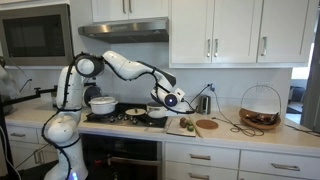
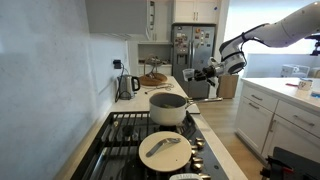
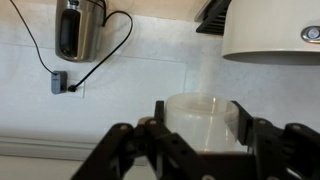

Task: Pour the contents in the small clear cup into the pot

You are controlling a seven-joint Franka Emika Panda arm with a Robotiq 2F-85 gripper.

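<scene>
Gripper [image 3: 200, 128] clasping small clear cup [image 3: 197, 112], contents unclear

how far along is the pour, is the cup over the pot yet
Done: the small clear cup is clamped in the gripper and held in the air. In hand: the move away from the pot. In an exterior view the cup hangs off to the side of the pot, not above it. Left: lower it to the counter and let it go.

Open from above over the pot [image 2: 168, 108], straight down to its rim. Capped higher up by the range hood [image 1: 125, 30]. Flanked on the stove [image 2: 125, 135] by the white pot [image 1: 102, 104]; blocked near the wall by the corded kettle [image 1: 204, 102]
</scene>
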